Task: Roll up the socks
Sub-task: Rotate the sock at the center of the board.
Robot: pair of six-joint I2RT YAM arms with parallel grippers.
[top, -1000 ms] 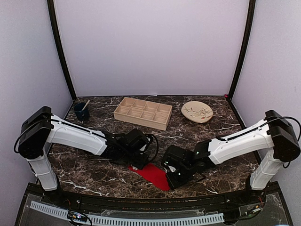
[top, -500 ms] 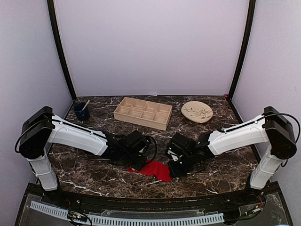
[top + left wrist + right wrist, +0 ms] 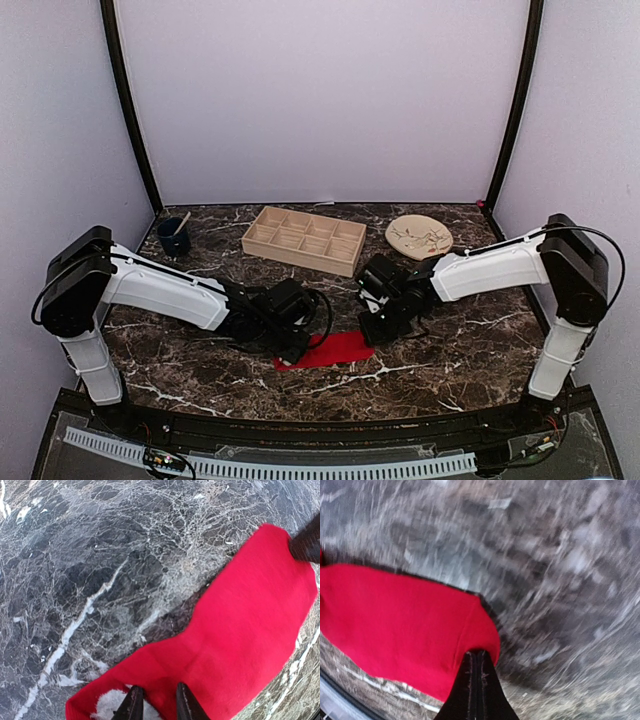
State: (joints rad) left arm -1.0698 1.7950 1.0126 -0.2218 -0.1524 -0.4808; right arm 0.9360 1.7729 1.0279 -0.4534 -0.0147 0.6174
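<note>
Left end effector (image 3: 158,707) pinches the near-left end of the red sock (image 3: 335,350). Its two dark fingers stand close together with a fold of cloth between them, and a small white fuzzy patch shows just beside one finger. Right end effector (image 3: 476,662) has its fingers pressed together on the sock's far-right corner, where the fabric rises in a small hump at the tips. The right wrist view is blurred, so finer detail of that grip cannot be told.

From the top view, the sock lies near the middle of the dark marbled tabletop (image 3: 470,350), toward the near edge. It is spread in a flat strip running from near-left to far-right between the two end effectors. Both arms reach low and inward, the wrists just above the surface.

On the far side a wooden tray (image 3: 303,240) with open compartments sits near the centre. A pale plate (image 3: 419,238) lies to its right. A dark blue cup (image 3: 173,237) with a stick in it stands at the far left. All three are well apart from the sock.
</note>
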